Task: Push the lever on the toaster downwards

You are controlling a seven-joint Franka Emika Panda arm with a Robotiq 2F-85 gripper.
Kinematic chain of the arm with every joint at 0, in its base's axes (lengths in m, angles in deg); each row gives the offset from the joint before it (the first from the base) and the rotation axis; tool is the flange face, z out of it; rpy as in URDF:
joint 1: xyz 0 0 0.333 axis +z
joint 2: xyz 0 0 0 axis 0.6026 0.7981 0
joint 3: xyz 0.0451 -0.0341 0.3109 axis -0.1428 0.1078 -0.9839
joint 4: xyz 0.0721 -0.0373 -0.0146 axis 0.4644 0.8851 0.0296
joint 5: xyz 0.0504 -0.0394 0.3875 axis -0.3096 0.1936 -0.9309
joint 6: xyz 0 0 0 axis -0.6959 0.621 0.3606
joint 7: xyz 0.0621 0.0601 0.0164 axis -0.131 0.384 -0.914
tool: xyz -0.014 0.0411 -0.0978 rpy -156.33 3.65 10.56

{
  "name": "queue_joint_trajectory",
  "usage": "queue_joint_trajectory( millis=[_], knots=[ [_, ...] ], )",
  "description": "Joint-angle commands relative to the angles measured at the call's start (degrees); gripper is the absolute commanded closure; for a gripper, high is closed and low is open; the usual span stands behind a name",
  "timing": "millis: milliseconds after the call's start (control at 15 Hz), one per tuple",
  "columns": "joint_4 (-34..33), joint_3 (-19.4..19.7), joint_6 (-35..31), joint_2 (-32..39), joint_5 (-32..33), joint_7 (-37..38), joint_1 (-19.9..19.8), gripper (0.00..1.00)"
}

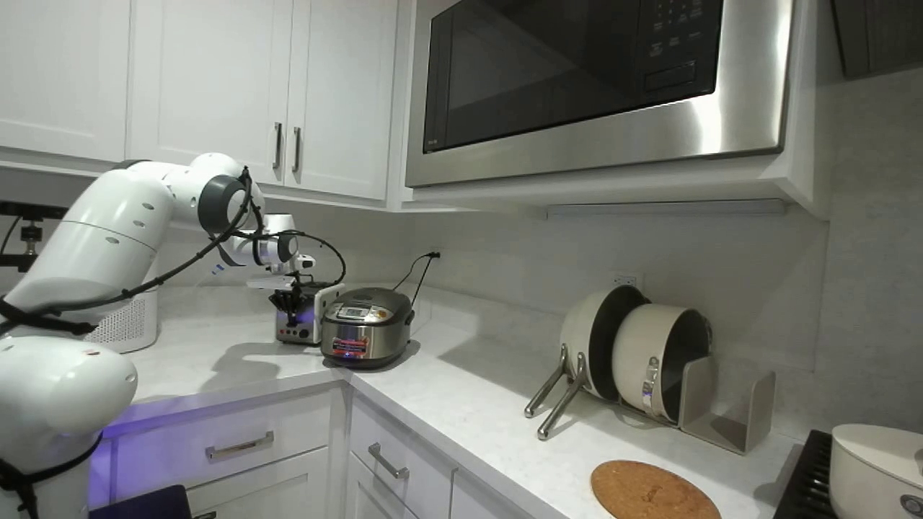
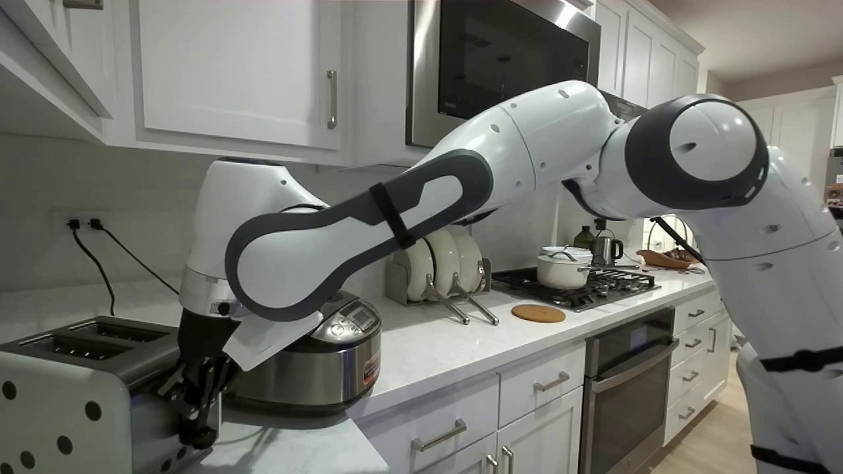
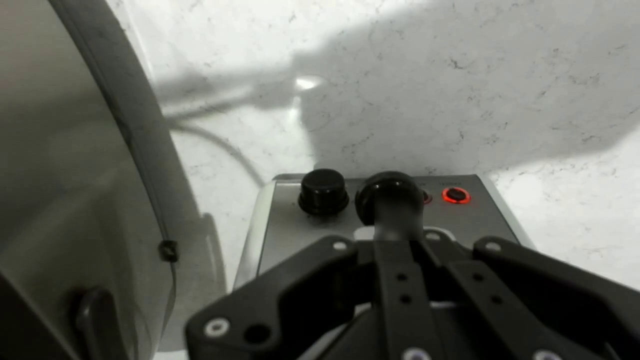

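The toaster stands on the counter and shows in both exterior views [image 1: 285, 333] [image 2: 62, 401]. In the wrist view its silver control face [image 3: 295, 235] carries a black dial [image 3: 324, 192] and a round black lever knob [image 3: 369, 196]. A button ring [image 3: 456, 195] to the right glows red. My gripper [image 3: 398, 220] is shut, with its fingertips over the lever knob and partly hiding it. I cannot tell if they touch. In both exterior views the gripper [image 1: 292, 316] [image 2: 197, 421] points down at the toaster's control face. The lever slot is mostly hidden by the fingers.
A rice cooker [image 1: 368, 331] stands right beside the toaster; it also shows in an exterior view [image 2: 309, 372]. Wall cabinets [image 1: 209, 86] hang above. Pans in a rack [image 1: 649, 360], a cork mat [image 1: 652, 491] and a pot [image 1: 880, 461] are farther along the counter.
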Motion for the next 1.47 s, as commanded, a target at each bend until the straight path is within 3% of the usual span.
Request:
queue_joint_trajectory(
  millis=[0, 867, 1400],
  knots=[
    [2.11, 0.38, -0.05, 1.04, -1.01, 0.84, 1.2, 1.0],
    [0.17, 0.16, 1.57, 0.59, -0.45, -0.26, 1.91, 1.0],
    [-1.56, 0.49, 5.39, -0.37, 0.34, -1.36, 4.6, 1.0]
  ],
)
